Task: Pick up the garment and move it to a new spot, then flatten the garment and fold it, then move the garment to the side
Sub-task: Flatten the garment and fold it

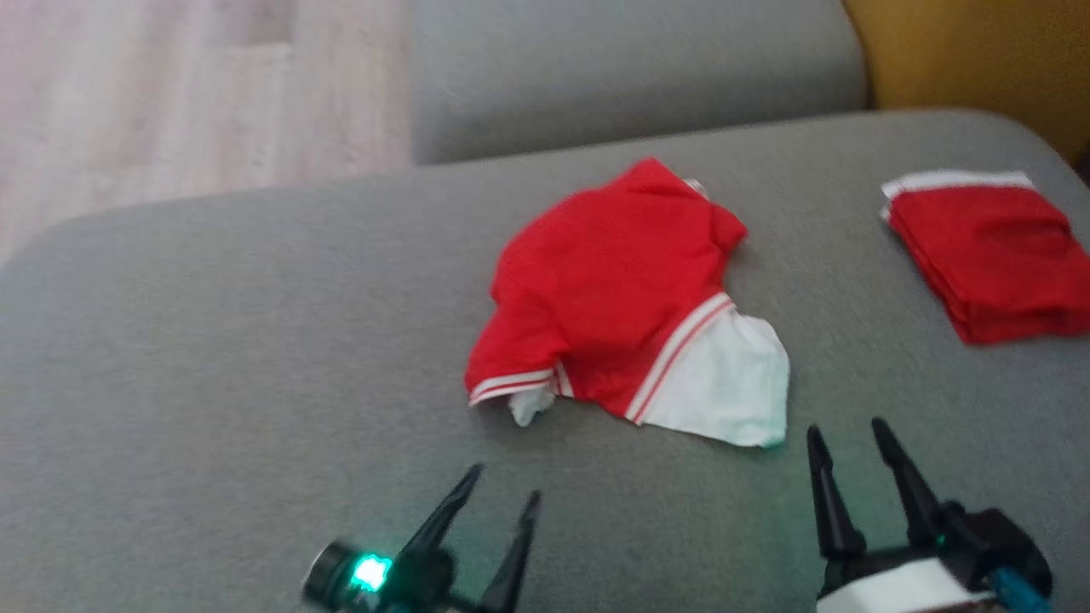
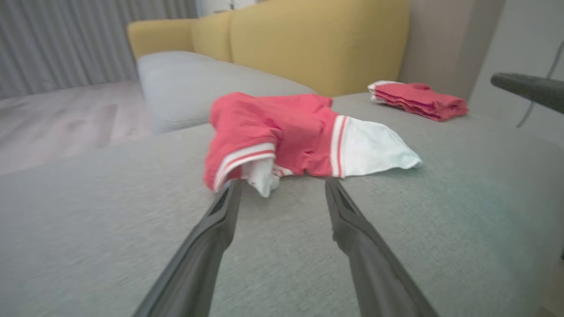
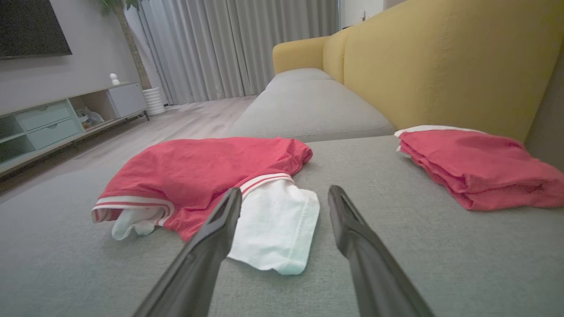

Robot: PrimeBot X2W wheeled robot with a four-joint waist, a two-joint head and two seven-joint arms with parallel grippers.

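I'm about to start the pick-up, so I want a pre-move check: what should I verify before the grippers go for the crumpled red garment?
1. The left gripper is open and holds nothing: ok.
2. The right gripper is open and holds nothing: ok.
3. The red garment lies ahead of both grippers, untouched: ok.
4. The garment is flat: not ok, it is bunched, with white fabric sticking out.
5. The folded red pile lies apart from it: ok.
6. The grey cushion has bare room for a new spot: ok.
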